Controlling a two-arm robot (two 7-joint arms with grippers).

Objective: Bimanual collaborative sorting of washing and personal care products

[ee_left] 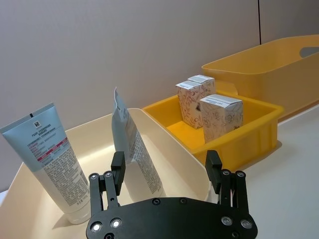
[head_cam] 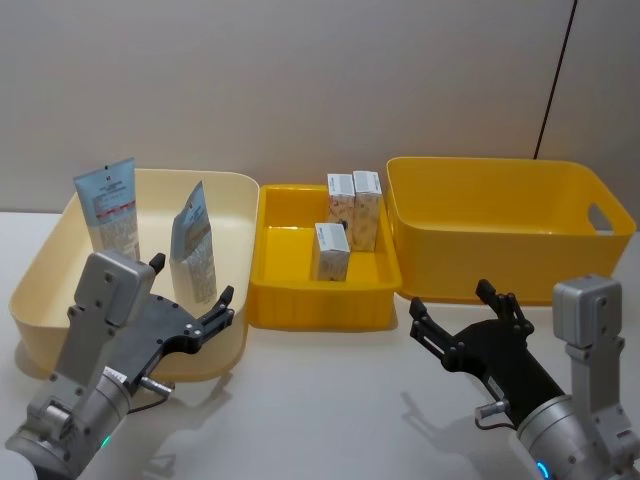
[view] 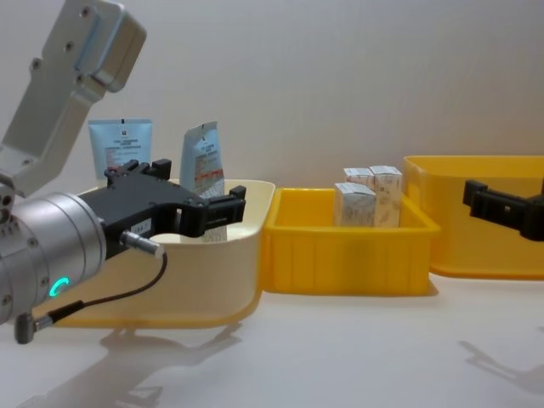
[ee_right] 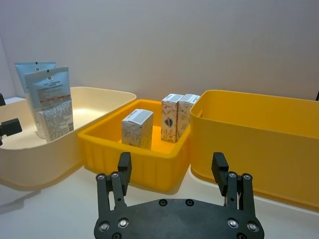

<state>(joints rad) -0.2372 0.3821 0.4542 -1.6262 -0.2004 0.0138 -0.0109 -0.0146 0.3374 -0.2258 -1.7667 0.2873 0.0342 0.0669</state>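
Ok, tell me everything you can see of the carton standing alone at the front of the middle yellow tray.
The front carton is a small box that looks like cardboard, cream with a grey swirl pattern and a pale top flap bearing small print. It is closed and stands upright on the floor of the small yellow tray, apart from the two cartons behind it. Nothing else touches it.

Looks like a robotics test lab. Bare grey wall [head_cam: 300, 80] with one black cable [head_cam: 556, 80] running down it. Plain white tabletop [head_cam: 330, 400]. Staged row of plastic bins: cream bin [head_cam: 40, 290], small yellow bin [head_cam: 320, 305], large yellow bin [head_cam: 500, 240]. My left tool [head_cam: 192, 279] and right tool [head_cam: 450, 297] hang in front.
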